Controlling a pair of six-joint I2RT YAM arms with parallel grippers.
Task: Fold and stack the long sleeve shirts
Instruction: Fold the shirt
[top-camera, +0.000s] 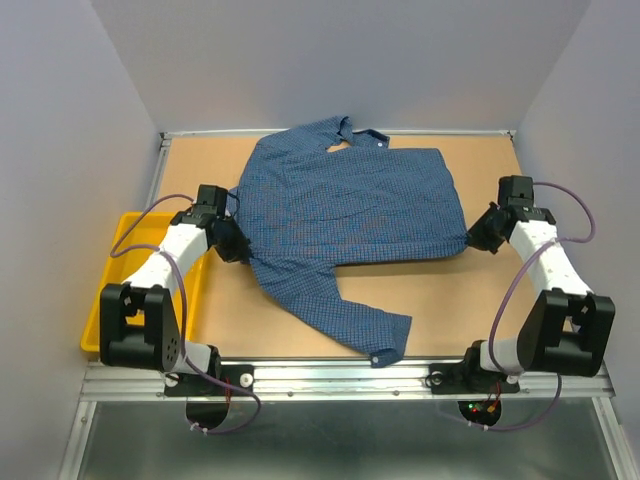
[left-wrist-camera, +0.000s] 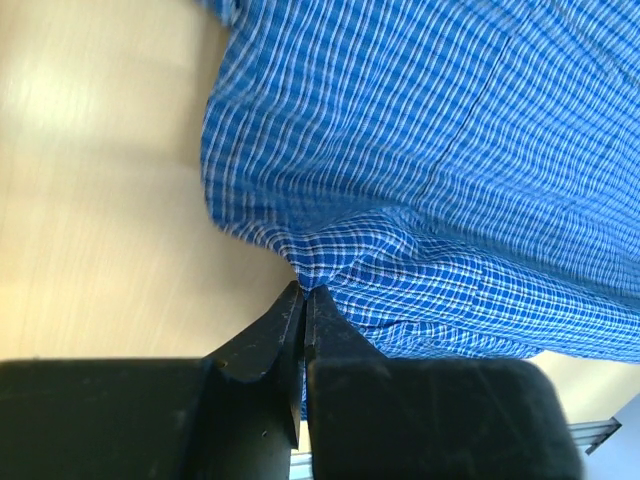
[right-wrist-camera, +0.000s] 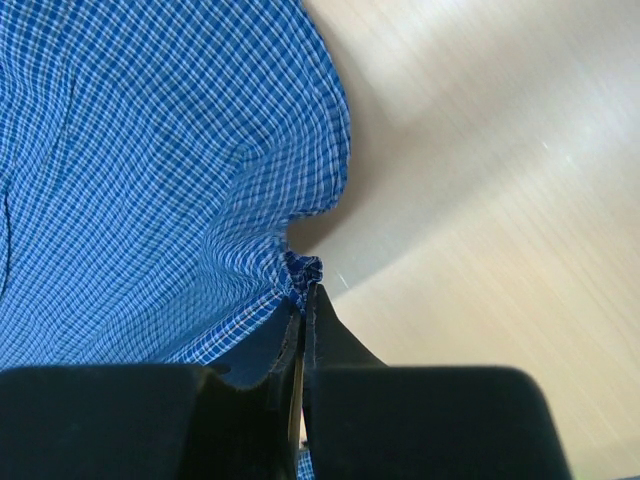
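Blue finely checked cotton makes up the shirt (top-camera: 350, 215), which is spread flat on the table (top-camera: 450, 290), over its middle and far half. Nearest the table's front edge, the cuff (top-camera: 390, 347) of one long sleeve (top-camera: 330, 305) is laid, the sleeve being stretched diagonally back toward the table's middle. A yellow bin (top-camera: 128, 228) is set against the table's left edge. Left of the table's centre, the left gripper (top-camera: 240, 245) is closed on the shirt's side edge. In the left wrist view its jaws are pressed narrowly together, with a small gather of cloth caught at the tips. Toward the table's right side, the right gripper (top-camera: 472, 238) is likewise clamped tight on the opposite edge of the shirt, the fabric being bunched at its tips. The other sleeve's cuff is laid at the table's far edge.
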